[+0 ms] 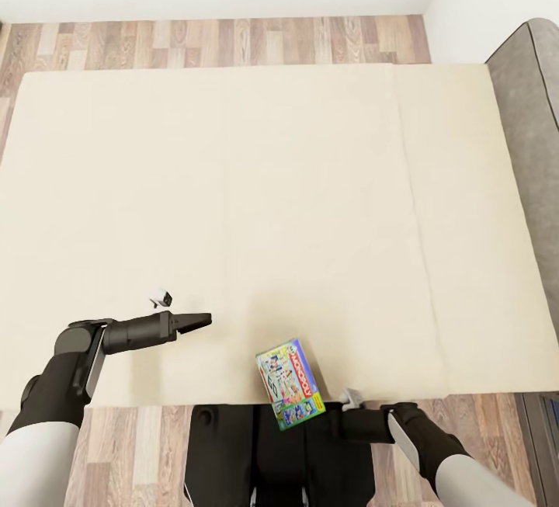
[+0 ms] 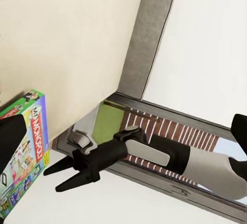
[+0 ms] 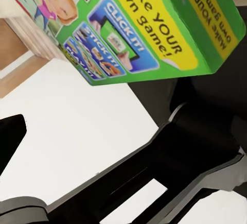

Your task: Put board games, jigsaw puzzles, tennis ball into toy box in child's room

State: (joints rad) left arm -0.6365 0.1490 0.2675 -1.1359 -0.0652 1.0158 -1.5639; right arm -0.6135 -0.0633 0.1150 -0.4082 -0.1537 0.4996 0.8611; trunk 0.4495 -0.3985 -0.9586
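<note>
One board game point(image 1: 289, 383), a green-edged box with cartoon print, lies on the bed point(image 1: 310, 181) at its near edge and hangs partly over it. The left wrist view shows the board game point(image 2: 25, 152) with red lettering. It looms close in the right wrist view as the board game point(image 3: 144, 23). My left gripper point(image 1: 203, 321) hovers open over the mattress, left of the box. My right gripper point(image 2: 54, 178) is open with nothing between its fingers. It sits just off the bed's edge, right of the box, where the head view shows the right gripper point(image 1: 335, 412).
A grey padded headboard point(image 1: 536, 142) runs along the bed's right end. Wood-plank floor point(image 1: 194, 41) lies beyond the far side, below a white wall. More floor point(image 1: 147, 453) lies on the near side, around my dark base point(image 1: 256, 460).
</note>
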